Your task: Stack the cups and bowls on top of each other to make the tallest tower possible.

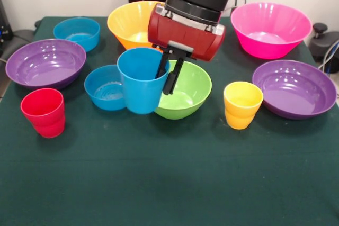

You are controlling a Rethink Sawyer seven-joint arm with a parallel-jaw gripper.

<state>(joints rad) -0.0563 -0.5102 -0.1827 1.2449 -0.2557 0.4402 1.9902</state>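
My gripper comes down from the top with its red wrist over the table's middle. It is shut on the right rim of the blue cup, one finger inside and one outside. The upright cup is in front of a small blue bowl and the lime green bowl; I cannot tell if it touches the table. The red cup stands at front left and the yellow cup at right. No stacked tower is in view.
The orange bowl and a second small blue bowl sit at the back left, the pink bowl at the back right. Purple bowls lie at left and right. Green cloth covers the table.
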